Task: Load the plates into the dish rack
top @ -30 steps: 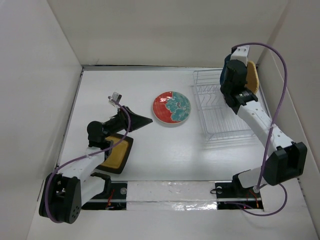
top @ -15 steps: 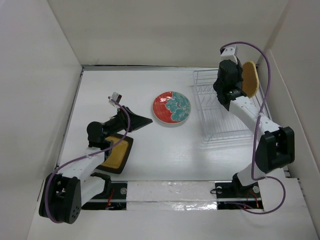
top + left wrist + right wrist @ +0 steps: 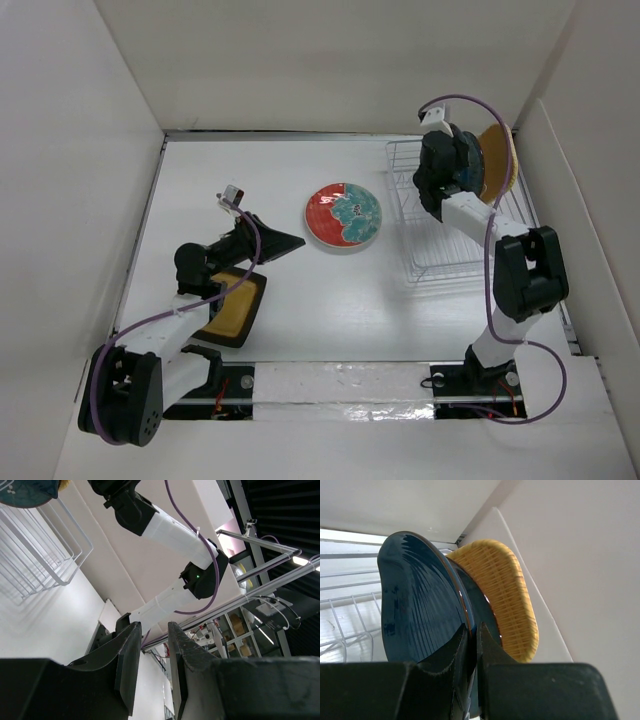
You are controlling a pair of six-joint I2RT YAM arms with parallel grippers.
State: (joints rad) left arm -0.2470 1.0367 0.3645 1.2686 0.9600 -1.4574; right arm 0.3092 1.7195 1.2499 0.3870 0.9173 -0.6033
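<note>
1. One white tabletop carries everything.
2. Two arms stand at its near edge. The right arm reaches over the far right corner, and the left arm is held up on the left side.
3. A white wire dish rack sits far right on the tabletop, near the side wall.
4. An orange plate with a woven texture stands on edge at the rack's far end.
5. A dark blue leaf-shaped plate is upright just left of the orange one, over the rack wires. Whether its lower edge rests among the prongs cannot be told.
6. A round red-and-teal plate lies flat mid-tabletop, left of the rack and apart from it.
7. A square mustard-yellow plate with a black rim lies flat at near left, partly under the left arm.
8. The right end effector is pinched tight on the blue plate's rim.
9. The left end effector has its fingers drawn almost together, only a slim gap between them, and grips nothing.
</note>
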